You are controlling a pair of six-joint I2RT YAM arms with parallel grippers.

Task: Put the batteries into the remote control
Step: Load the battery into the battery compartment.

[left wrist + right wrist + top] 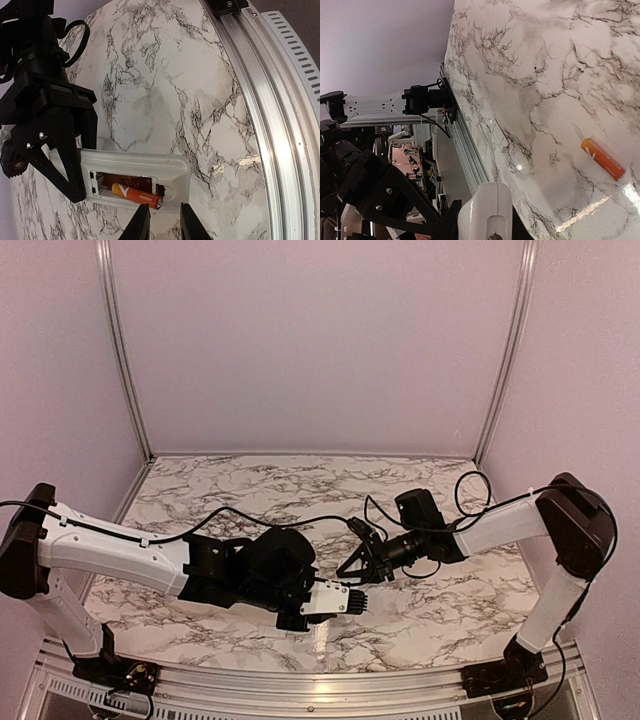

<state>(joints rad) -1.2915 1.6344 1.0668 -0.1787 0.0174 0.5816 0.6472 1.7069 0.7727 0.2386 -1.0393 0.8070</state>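
By the counter's (165,75) near edge, right claw (161,224) grasps remote (165,167); released left claw (358,568) should press tilted battery (137,195) flat, gently

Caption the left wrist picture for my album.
Right hand holds the remote control, one orange battery lying in its open back.

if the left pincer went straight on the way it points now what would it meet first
The small white plastic remote control held by the right pincer. The left pincer points at its end, fingers spread beside it; the gap is unclear.
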